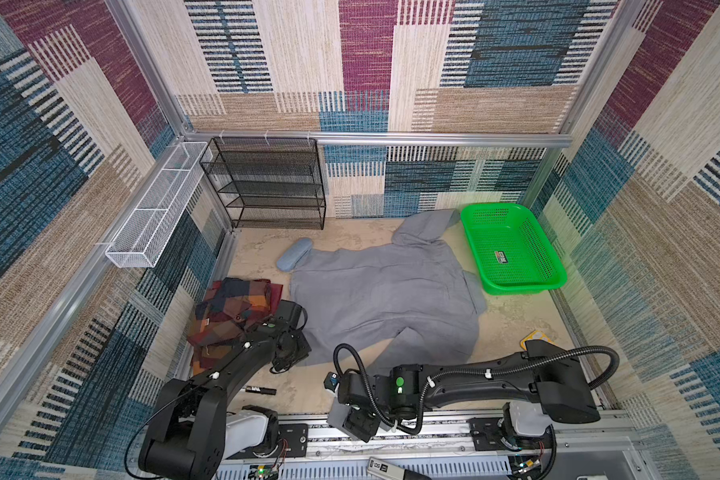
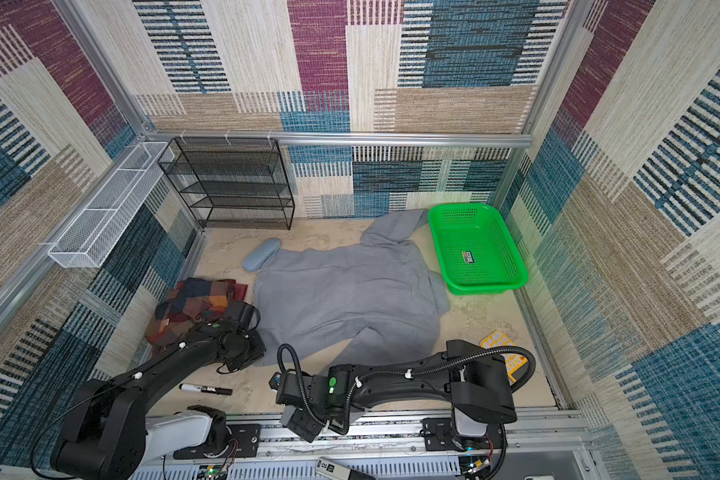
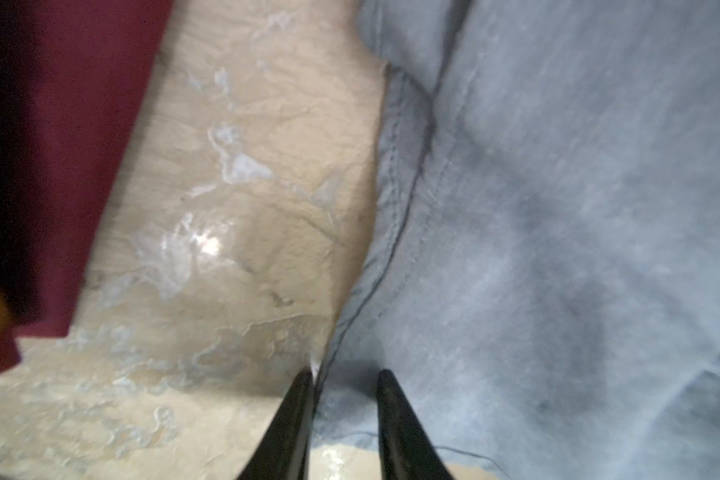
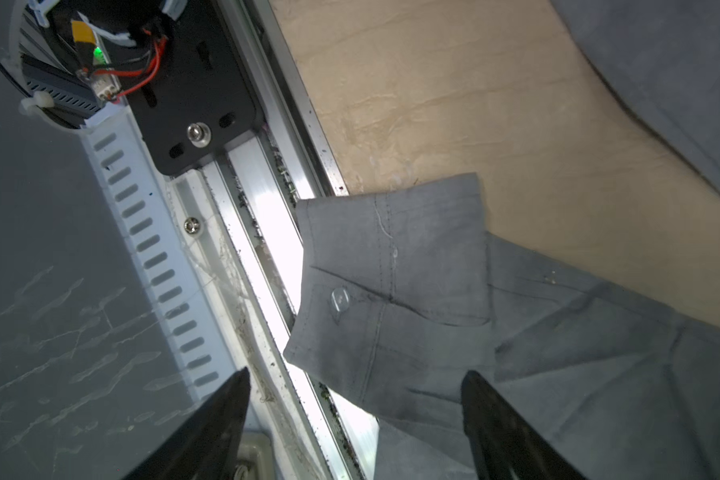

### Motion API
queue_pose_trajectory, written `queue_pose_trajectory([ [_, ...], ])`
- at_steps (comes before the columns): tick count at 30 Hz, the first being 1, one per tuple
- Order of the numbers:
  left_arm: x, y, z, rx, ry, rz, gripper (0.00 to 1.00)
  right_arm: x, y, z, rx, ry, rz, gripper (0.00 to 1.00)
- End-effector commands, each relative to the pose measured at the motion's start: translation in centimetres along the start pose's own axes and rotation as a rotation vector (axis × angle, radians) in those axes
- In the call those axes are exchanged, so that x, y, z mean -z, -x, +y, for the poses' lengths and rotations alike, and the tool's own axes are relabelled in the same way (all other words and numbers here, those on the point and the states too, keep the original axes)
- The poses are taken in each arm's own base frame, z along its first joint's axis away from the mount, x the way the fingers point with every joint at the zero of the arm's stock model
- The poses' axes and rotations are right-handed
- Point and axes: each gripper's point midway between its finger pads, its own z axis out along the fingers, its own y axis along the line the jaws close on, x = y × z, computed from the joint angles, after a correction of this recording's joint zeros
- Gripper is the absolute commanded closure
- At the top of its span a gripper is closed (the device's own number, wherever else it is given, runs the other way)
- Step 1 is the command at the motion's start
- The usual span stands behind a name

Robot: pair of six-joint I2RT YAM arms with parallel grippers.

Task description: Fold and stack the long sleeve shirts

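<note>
**Now both pincers sit at the grey shirt's near side**

Spread open, the grey shirt (image 1: 383, 299) covers the middle of the table (image 1: 350, 237). One sleeve reaches toward the far wall beside the green basket (image 1: 512, 286). The other runs to the front edge, where its buttoned cuff (image 4: 391, 270) overhangs the metal rail (image 4: 267, 232).

The plaid shirt (image 1: 225, 316) lies bunched on the left. In the left wrist view a strip of bare table separates it from the grey one.

The left gripper (image 3: 346, 399) is down at the grey shirt's hem on that side. Its jaws are close together with the cloth edge between them, but whether they pinch it I cannot tell.

The right gripper (image 4: 354, 407) hangs over the cuffed sleeve with its jaws spread wide, holding nothing.

A blue-grey case (image 1: 294, 253) touches the shirt's far left corner, and a black marker (image 2: 204, 389) lies near the front, apart from both shirts
</note>
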Motion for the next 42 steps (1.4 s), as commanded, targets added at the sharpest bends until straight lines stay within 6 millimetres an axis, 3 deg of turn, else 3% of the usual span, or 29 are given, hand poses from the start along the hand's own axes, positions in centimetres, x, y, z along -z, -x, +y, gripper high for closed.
queue_pose_trajectory([
  [1, -1.4, -0.9, -0.2, 0.013, -0.032, 0.029, 0.74, -1.1, 0.1, -0.4, 0.026, -0.029, 0.004, 0.19],
  [3, -1.4, -0.9, -0.3, 0.007, -0.034, 0.025, 0.78, -2.0, -0.3, -0.4, 0.031, -0.026, 0.019, 0.2],
  [5, -1.4, -0.9, -0.3, -0.007, -0.037, 0.024, 0.88, -2.9, -0.7, -0.3, 0.033, -0.02, 0.03, 0.2],
  [14, -1.1, -0.9, -0.2, -0.03, -0.036, 0.019, 1.0, -4.5, -1.4, 0.0, 0.029, 0.009, 0.05, 0.29],
  [17, -0.9, -0.9, -0.2, -0.03, -0.036, 0.015, 1.0, -4.7, -1.4, 0.4, 0.028, 0.033, 0.048, 0.41],
  [22, -0.2, -1.1, -0.4, -0.027, -0.065, 0.01, 1.0, -4.6, -1.3, 0.5, 0.023, 0.038, 0.042, 0.71],
  [26, 1.3, -1.2, -0.7, -0.027, -0.102, -0.009, 1.0, -3.6, -1.0, 0.6, 0.027, 0.046, 0.016, 0.88],
  [29, 3.0, -1.3, -1.1, -0.024, -0.142, -0.028, 1.0, -2.1, -0.2, 1.0, 0.031, 0.068, -0.024, 0.98],
  [32, 5.2, -1.2, -0.8, -0.007, -0.139, -0.049, 1.0, 0.5, 0.7, 1.3, 0.041, 0.089, -0.084, 1.0],
  [38, 8.7, -1.6, 0.2, 0.044, -0.119, -0.064, 1.0, 8.5, 1.9, 0.9, 0.032, 0.098, -0.242, 1.0],
  [42, 10.9, -1.9, 1.2, 0.063, -0.091, -0.08, 1.0, 14.9, 2.3, -0.7, -0.005, 0.047, -0.349, 1.0],
])
